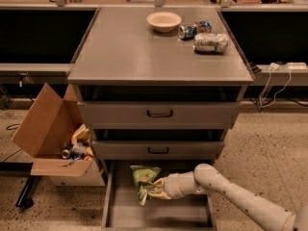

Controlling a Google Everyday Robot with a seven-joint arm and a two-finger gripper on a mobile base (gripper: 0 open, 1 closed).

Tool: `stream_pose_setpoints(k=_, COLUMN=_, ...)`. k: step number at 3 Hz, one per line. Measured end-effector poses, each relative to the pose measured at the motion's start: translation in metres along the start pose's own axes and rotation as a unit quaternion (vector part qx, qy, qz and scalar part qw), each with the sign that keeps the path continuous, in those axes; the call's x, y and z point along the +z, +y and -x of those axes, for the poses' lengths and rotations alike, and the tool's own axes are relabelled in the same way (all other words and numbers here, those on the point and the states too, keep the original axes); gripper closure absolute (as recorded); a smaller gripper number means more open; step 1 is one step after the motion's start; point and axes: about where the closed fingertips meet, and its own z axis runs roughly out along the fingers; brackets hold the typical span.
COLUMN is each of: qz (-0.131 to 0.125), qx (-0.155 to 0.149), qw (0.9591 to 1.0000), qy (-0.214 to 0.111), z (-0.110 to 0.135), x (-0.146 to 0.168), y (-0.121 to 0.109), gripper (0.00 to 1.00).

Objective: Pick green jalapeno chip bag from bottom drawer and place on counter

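Speckled flooring [269, 143] surrounds a grey drawer cabinet with a tan bench running behind it. Its flat grey worktop [120, 47] carries a pale bowl [164, 21], a blue drink can [190, 30] lying on its side and a whitish cylindrical packet [211, 42], all grouped at the far right corner. Two shallow drawers with black handles, the upper [160, 113] and the middle [158, 150], stand partly pulled out. Below them the bottom drawer [159, 215] is pulled out furthest, with its plain floor exposed. The green jalapeno chip bag [143, 176] sits over the rear left part of that drawer, tilted, its top near the middle drawer's front. The gripper [155, 191] is inside the bottom drawer at the bag's lower right edge, and its fingers are clamped on the bag there. The bag extends up and to the left of the gripper. The pale arm [236, 198] reaches in from the lower right corner. An open cardboard box [45, 129] holding assorted items stands on the floor left of the cabinet.
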Motion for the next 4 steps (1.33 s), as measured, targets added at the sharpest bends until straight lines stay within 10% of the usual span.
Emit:
stream_pose_setpoints(k=2, qz=0.005, qx=-0.150, qw=0.9861, qy=-0.072, z=0.146, x=-0.064, y=0.048, gripper=1.00)
stream_pose_setpoints(k=4, qz=-0.006, qx=-0.159, qw=0.9844, qy=-0.074, z=0.176, x=-0.065, y=0.040, gripper=1.00)
